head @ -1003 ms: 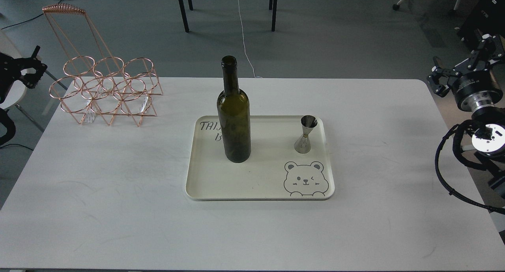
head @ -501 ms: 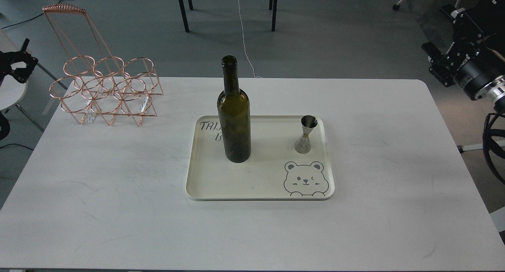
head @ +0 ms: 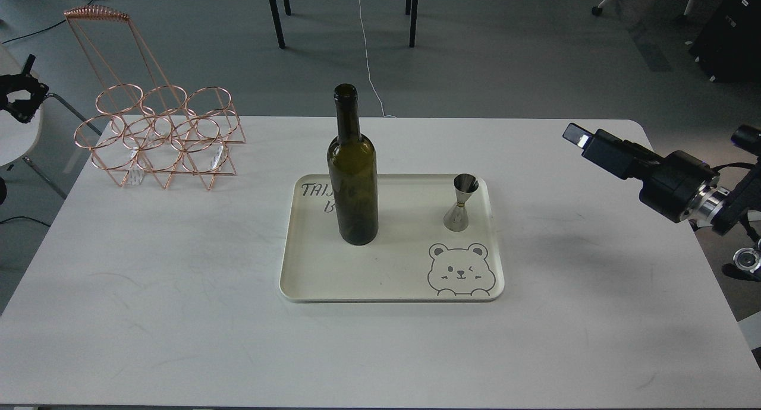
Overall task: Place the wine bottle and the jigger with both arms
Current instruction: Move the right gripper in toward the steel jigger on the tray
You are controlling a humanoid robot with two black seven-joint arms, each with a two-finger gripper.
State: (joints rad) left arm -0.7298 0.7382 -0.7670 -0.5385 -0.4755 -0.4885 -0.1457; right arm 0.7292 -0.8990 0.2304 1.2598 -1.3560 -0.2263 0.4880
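The wine bottle (head: 352, 172), dark olive-green and unlabelled, stands upright on the left part of a cream tray (head: 380, 279) at the table's middle. The jigger (head: 461, 202), small shiny steel, stands upright on the tray's right side, above a bear drawing. My right gripper (head: 578, 138) reaches in over the table's right edge, well to the right of the jigger and apart from it; its fingers look like one dark block. My left gripper (head: 21, 92) is small and dark at the far left edge, off the table, far from the bottle.
A copper wire bottle rack (head: 157, 133) with a tall handle stands at the table's back left corner. The white table (head: 178, 291) spreads around the tray. Chair legs and cables are on the floor behind.
My right arm swung down and left, from beyond the table's right edge to over its right edge. My left gripper drew back a little to the left. Bottle and jigger have not moved.
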